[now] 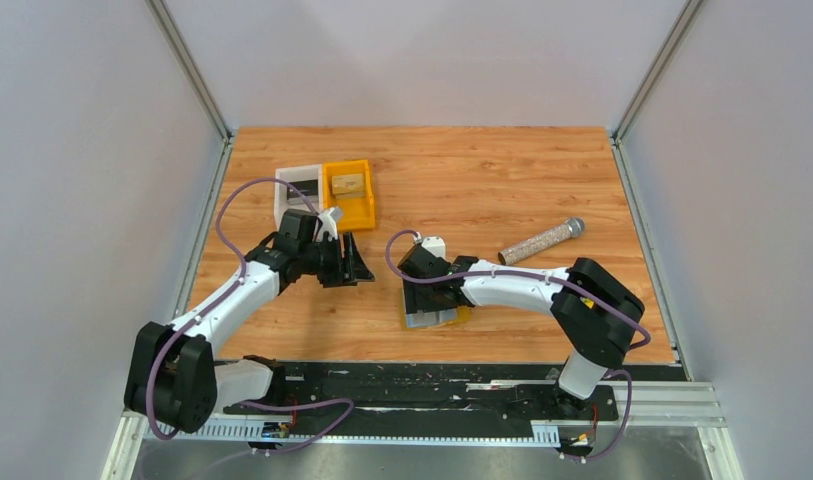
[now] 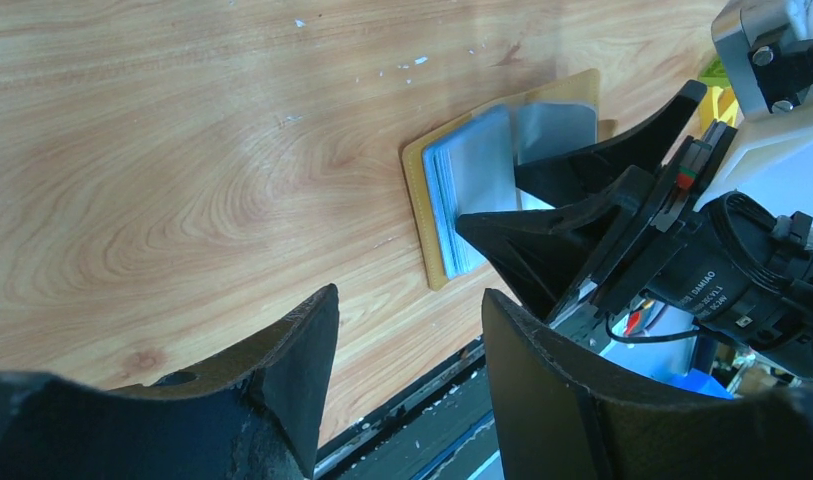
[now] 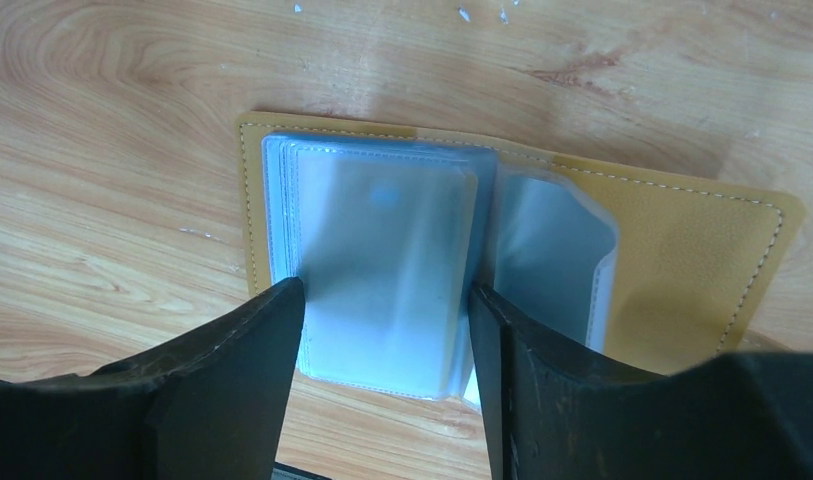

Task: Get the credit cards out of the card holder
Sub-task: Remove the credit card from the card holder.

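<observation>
Both grippers are spread wide, Sam, neither holding a thing. The right gripper (image 3: 384,290) hangs low over the card holder (image 3: 682,250), which lies open on the surface (image 3: 102,120) near the robot's edge. Its tan cover is down, and the stack of cloudy plastic sleeves (image 3: 382,230) faces up between the fingers.

I see it, Jo. And the left gripper (image 2: 407,295) hovers near, off to the holder's left, aimed at it. So who pulls the cards?

My guess is one pins and one pulls. That cover looks light and flat. Tug a card and the whole holder will likely slide along, unless something presses the bare tan flap down.

Can you even see a card in there?

Hard to tell. The top sleeve shows a small blue mark through the haze, nothing more. I can't make out which side the pockets open on either, and that matters. The pull has to run straight out of the mouth, not across it.

And the grip?

Thin edge, slick plastic. I'd want the fingers closing on the card's exposed lip only, not the sleeve with it, or the whole stack lifts. Slow draw, low to the surface, then set it down beside the holder, well apart from the orange bin (image 1: 349,195) at the back.
</observation>
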Motion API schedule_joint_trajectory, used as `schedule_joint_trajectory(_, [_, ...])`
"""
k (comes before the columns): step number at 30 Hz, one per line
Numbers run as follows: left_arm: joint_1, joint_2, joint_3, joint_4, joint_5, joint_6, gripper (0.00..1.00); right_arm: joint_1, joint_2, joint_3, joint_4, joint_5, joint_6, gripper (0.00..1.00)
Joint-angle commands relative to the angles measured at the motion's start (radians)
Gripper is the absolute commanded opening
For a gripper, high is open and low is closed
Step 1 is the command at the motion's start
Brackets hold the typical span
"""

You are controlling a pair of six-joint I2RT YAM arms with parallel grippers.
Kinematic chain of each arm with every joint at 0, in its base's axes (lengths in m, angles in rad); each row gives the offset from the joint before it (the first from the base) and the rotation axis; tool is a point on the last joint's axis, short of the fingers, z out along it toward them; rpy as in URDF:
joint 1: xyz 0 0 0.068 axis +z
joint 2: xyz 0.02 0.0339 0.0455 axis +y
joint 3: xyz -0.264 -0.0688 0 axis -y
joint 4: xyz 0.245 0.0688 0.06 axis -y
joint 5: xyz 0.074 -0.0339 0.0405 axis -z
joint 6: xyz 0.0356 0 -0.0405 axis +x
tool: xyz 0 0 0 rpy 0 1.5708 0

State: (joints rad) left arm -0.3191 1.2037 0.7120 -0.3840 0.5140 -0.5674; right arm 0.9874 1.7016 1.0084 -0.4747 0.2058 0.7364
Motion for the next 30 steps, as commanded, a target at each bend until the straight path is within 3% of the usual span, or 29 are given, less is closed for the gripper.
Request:
schedule_joint_trajectory(1, [0.0,0.001,-0.008,0.053,0.001,0.004,0.62,0.009,0.028,0.013,-0.027,0.032,0.013,0.6])
schedule_joint_trajectory(21, [-0.112,0.128,-0.095,0.315,0.07,-0.114,0.49,-0.031,-0.077,-0.094,0.176,-0.134,0.061,0.36])
schedule_joint_trajectory(30, [-0.172,0.245,-0.088,0.464,0.102,-0.175,0.3,-0.069,-0.151,-0.192,0.316,-0.233,0.067,0.33])
